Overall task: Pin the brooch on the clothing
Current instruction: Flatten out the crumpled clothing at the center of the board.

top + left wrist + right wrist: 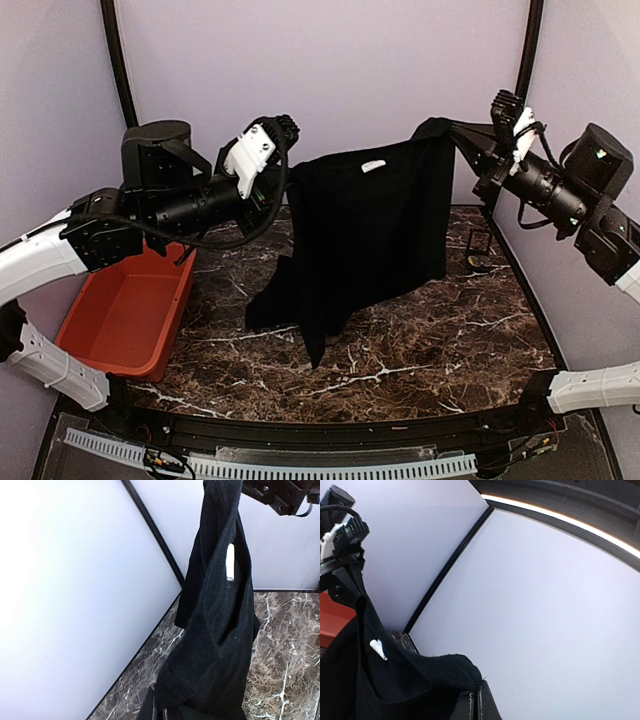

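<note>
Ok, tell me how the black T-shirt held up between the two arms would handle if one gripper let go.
Likely very floppy: the black fabric T-shirt sags in folds between the left gripper and right gripper, its lower end resting on the dark marble table. Probably light, since pinched corners carry it. Released, that side would probably collapse.

T-shirt (365, 240) hangs over mid table (440, 340), top edge strung between left gripper (284, 140) on the left and right gripper (452, 130) on the right, lower tip touching it. Bin (130, 310) sits left of it, at table's left edge.
</note>
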Robot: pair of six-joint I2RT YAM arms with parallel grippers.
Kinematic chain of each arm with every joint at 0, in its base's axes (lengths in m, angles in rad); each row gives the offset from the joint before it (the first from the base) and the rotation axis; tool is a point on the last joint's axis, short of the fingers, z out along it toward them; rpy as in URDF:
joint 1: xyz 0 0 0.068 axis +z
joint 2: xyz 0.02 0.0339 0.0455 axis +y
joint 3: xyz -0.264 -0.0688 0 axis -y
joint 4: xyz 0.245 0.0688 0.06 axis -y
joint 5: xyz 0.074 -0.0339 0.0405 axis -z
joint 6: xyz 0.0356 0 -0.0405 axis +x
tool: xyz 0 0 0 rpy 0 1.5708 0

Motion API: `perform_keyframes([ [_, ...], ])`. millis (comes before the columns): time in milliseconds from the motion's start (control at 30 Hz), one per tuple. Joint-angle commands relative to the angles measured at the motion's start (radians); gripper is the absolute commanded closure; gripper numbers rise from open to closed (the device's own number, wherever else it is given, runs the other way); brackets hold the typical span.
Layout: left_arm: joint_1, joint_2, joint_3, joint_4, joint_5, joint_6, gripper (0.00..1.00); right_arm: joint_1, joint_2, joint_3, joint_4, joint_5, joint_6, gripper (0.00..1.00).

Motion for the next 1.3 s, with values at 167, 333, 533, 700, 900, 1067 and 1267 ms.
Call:
perform_keyframes([
  [167, -0.044, -0.155, -0.124, 0.235, 0.26, 0.139, 0.99, 0.23, -0.025, 0.04, 0.082, -0.103, -0.077, 1.0],
  [333, -0.051, -0.194, -0.128, 0.257, 0.278, 0.167, 0.99, 0.314, 0.014, 0.09, 0.089, -0.096, -0.13, 1.0],
  [533, -0.053, -0.202, -0.118, 0.262, 0.285, 0.181, 0.99, 0.376, 0.069, 0.134, 0.086, -0.022, -0.199, 1.0],
  [700, -0.053, -0.209, -0.123, 0.27, 0.286, 0.188, 0.99, 0.397, 0.073, 0.141, 0.102, 0.022, -0.221, 1.0],
  [900, -0.053, -0.203, -0.12, 0.273, 0.277, 0.201, 0.99, 0.405, 0.078, 0.151, 0.101, 0.051, -0.234, 1.0],
  [1067, -0.053, -0.203, -0.122, 0.272, 0.263, 0.201, 0.99, 0.406, 0.09, 0.155, 0.099, 0.06, -0.246, 1.0],
  [1267, -0.053, -0.207, -0.122, 0.271, 0.255, 0.207, 0.99, 0.407, 0.097, 0.16, 0.102, 0.072, -0.254, 1.0],
])
